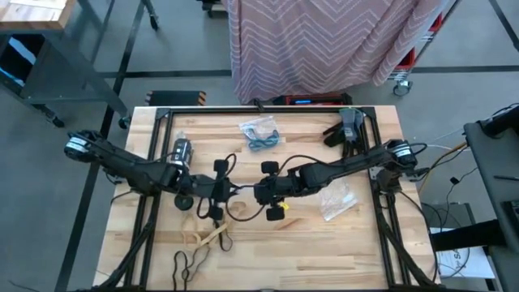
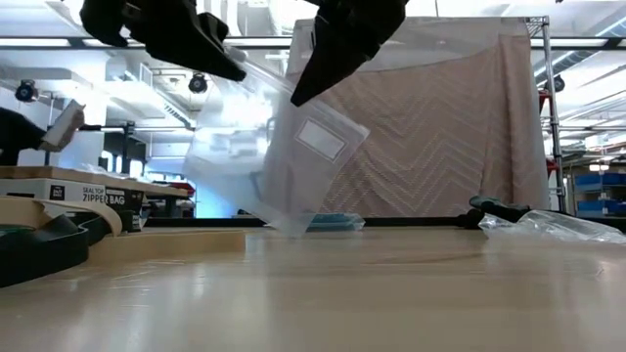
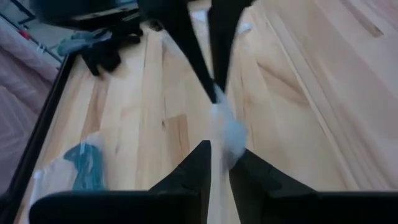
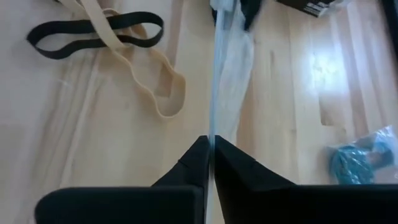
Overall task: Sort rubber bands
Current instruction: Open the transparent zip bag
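Rubber bands (image 1: 204, 238), tan and black, lie loose at the near left of the tabletop (image 1: 357, 243), a black loop (image 4: 93, 34) crossing a tan one (image 4: 158, 84). Above centre, the left gripper (image 1: 217, 193) and right gripper (image 1: 263, 193) face each other, the right with jaws pressed together and the left with jaws still closing on an edge of a clear zip bag (image 2: 293, 166) held off the surface. Farther back lies a bag holding blue bands (image 1: 259, 134); dark gloves (image 1: 345, 130) rest at far right, another clear bag (image 1: 334, 201) nearer.
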Robot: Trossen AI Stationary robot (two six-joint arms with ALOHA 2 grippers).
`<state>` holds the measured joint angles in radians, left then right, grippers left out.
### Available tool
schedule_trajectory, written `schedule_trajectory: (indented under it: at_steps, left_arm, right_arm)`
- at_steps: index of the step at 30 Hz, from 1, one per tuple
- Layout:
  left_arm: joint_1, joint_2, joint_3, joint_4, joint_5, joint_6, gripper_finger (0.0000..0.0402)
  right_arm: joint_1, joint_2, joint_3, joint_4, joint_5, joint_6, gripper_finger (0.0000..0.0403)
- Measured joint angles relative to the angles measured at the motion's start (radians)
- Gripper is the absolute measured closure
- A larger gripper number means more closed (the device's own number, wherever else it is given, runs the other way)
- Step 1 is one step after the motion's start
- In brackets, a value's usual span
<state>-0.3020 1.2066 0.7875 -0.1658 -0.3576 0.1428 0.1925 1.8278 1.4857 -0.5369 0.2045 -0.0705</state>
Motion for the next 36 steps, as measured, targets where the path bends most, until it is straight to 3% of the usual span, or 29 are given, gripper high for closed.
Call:
schedule_trajectory:
  at_steps: [5,11,15,20,28,32,36]
  left_arm:
    - [0.013,0.000,-0.001,0.010,0.000,0.004,0.0396]
    - [0.022,0.000,-0.001,0.008,0.001,-0.015,0.0400]
    - [0.023,-0.006,-0.001,-0.004,0.000,-0.032,0.0401]
    - [0.023,-0.031,-0.001,-0.035,0.001,-0.065,0.0401]
    - [0.023,-0.080,-0.016,-0.070,0.012,-0.082,0.0401]
    - [0.023,-0.081,-0.016,-0.071,0.063,-0.077,0.0401]
    - [0.022,-0.086,-0.018,-0.076,0.025,-0.049,0.0402]
  right_arm:
    - [0.001,0.005,-0.015,0.066,0.004,-0.018,0.0357]
    - [0.000,0.006,-0.033,0.250,0.015,-0.035,0.0301]
    - [0.001,0.022,-0.033,0.319,0.060,-0.035,0.0286]
    - [-0.001,0.034,-0.035,0.332,0.086,-0.035,0.0307]
    - [-0.002,0.034,-0.037,0.347,0.146,-0.050,0.0394]
    - [-0.007,0.034,-0.037,0.369,0.159,-0.051,0.0395]
    - [-0.012,0.034,-0.038,0.367,0.161,-0.047,0.0400]
